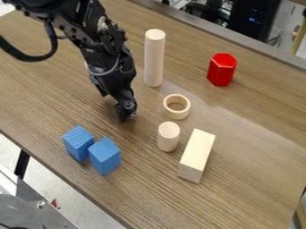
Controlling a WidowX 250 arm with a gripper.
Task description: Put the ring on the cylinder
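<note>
Wooden ring (177, 115): being borne flat by the counter (257, 183), between the tall cylinder (154, 58) and the short cylinder (168, 136); its opening is being turned upward, an attitude apparently suited to being lowered over a post.
Cylinders: both being stood on end, probably so that a top is being offered to the ring; which one is being meant cannot be told.
Black claw (125, 115): being suspended low between the ring and the blue cubes (104, 155), likely so that a short approach is being allowed; whether it is being held apart or together cannot be told.
Blocks: the red block (222, 69) and pale oblong block (196, 155) being set off to the side, seemingly as bystanders.
Counter: brown wood grain being crossed by a pale sheen.
Room: pale floor (44, 179) and dark equipment (251, 18) being glimpsed beyond the edges.
</note>
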